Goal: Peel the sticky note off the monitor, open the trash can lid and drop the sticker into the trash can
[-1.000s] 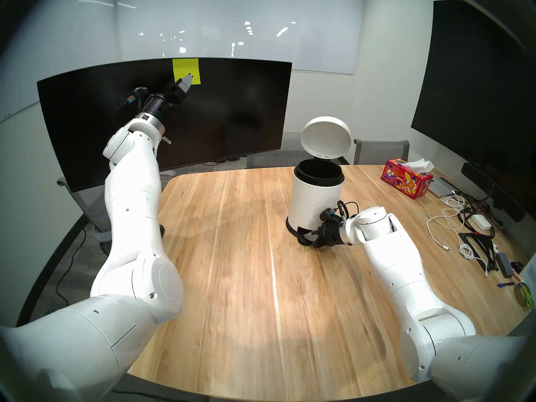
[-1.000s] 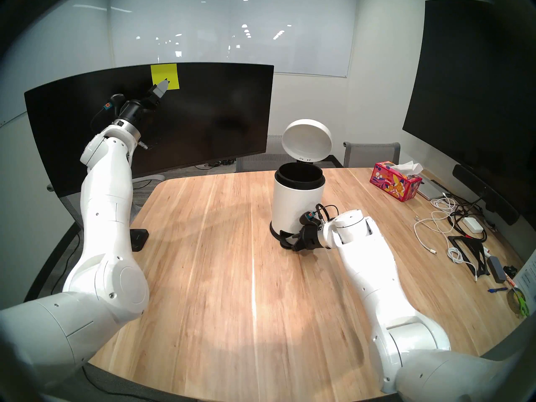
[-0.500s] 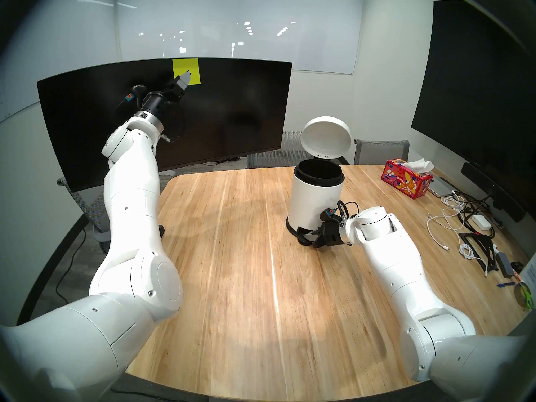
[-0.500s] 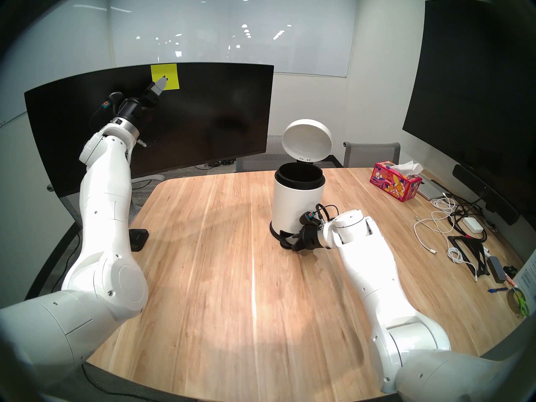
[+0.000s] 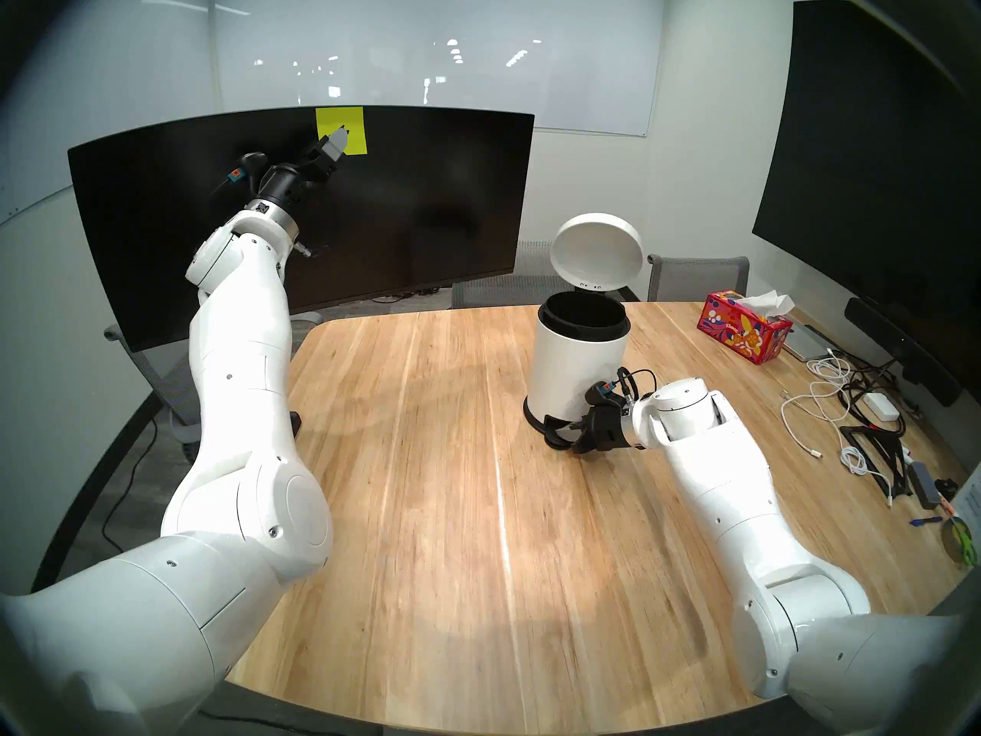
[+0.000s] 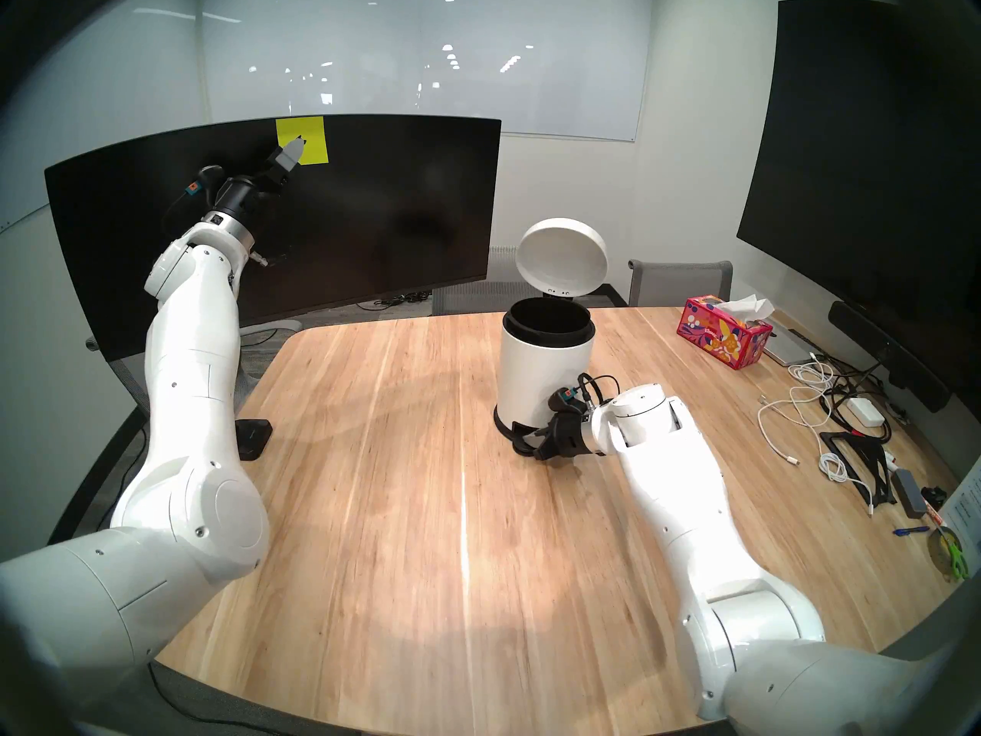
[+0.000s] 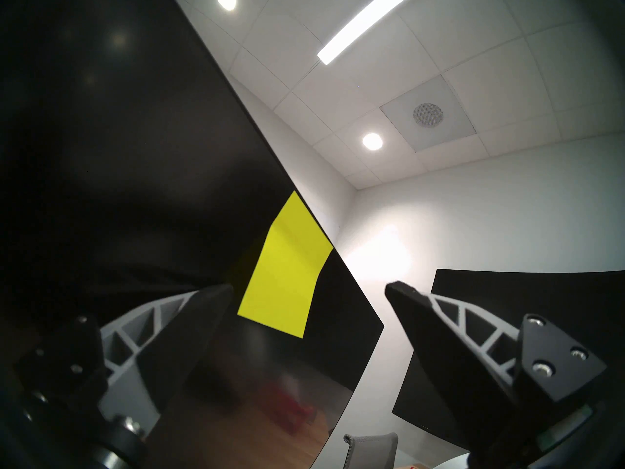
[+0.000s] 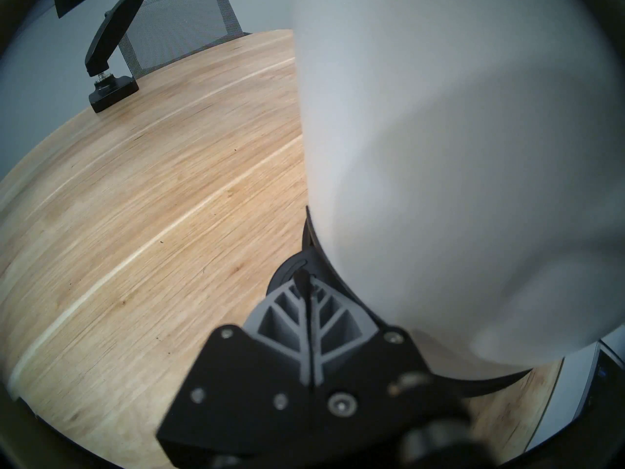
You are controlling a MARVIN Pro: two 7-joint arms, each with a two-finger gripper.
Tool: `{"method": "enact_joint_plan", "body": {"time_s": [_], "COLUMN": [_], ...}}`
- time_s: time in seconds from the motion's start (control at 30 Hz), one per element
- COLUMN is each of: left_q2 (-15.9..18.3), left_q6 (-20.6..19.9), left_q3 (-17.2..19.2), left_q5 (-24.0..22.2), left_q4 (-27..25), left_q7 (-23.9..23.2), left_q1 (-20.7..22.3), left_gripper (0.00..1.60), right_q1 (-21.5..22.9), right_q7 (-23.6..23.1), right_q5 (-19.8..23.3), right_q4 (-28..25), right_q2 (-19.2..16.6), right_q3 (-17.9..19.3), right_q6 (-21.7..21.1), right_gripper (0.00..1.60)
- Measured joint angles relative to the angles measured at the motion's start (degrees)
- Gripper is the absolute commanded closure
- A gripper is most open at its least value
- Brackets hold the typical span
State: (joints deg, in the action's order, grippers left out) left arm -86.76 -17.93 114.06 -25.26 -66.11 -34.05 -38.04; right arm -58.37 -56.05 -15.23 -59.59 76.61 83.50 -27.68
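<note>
- The trash can lid (image 5: 597, 254) is already standing raised behind the trash can (image 5: 576, 368), so the opening step is looking done; the black inner rim is showing, sitting at about 12 o'clock from the table (image 5: 424, 506) centre.
- The right gripper (image 8: 306, 282) is pressing its fully closed fingertips on the foot pedal (image 5: 554, 436) at the bin's base, holding nothing between them.
- The sticky note (image 5: 347, 124) is sitting on the monitor (image 5: 424, 198), at its top edge, at about 11 o'clock in the head view; peeling is not yet done.
- The left gripper (image 7: 309, 289) is reaching up with jaws spread wide and empty, framing the note's lower free edge in the wrist view, one finger on either side.
- Remaining, in my judgement: closing on the note, peeling it off, carrying it over and dropping it in.
- Whether either fingertip is touching the paper or screen is hard to tell; the bin's inside is hidden in shadow, and the right wrist view is showing mostly the bin's blurred white side.
</note>
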Motion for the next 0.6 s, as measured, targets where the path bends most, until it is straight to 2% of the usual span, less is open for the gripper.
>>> {"method": "enact_joint_plan", "body": {"time_s": [0.2,0.27,0.3,0.33,0.6], "left_q2": [0.0,0.0,0.0,-0.1,-0.3], "left_q6": [0.1,0.1,0.1,0.1,0.2], "left_q3": [-0.3,-0.4,-0.4,-0.5,-0.8], "left_q5": [-0.1,-0.1,-0.1,-0.2,-0.4], "left_q4": [0.6,0.8,0.8,0.9,1.3], "left_q7": [0.7,0.9,0.9,1.0,1.4], "left_q1": [0.6,0.8,0.8,0.9,1.3], "left_gripper": [0.0,0.13,0.24,0.26,0.23], "right_q1": [0.0,0.0,0.0,0.0,0.0], "right_q7": [0.0,0.0,0.0,0.0,0.0], "right_q5": [0.0,0.0,0.0,0.0,0.0], "right_q4": [0.0,0.0,0.0,0.0,0.0], "right_q2": [0.0,0.0,0.0,0.0,0.0], "right_q3": [0.0,0.0,0.0,0.0,0.0], "right_q6": [0.0,0.0,0.0,0.0,0.0], "right_gripper": [1.6,1.6,1.6,1.6,1.6]}}
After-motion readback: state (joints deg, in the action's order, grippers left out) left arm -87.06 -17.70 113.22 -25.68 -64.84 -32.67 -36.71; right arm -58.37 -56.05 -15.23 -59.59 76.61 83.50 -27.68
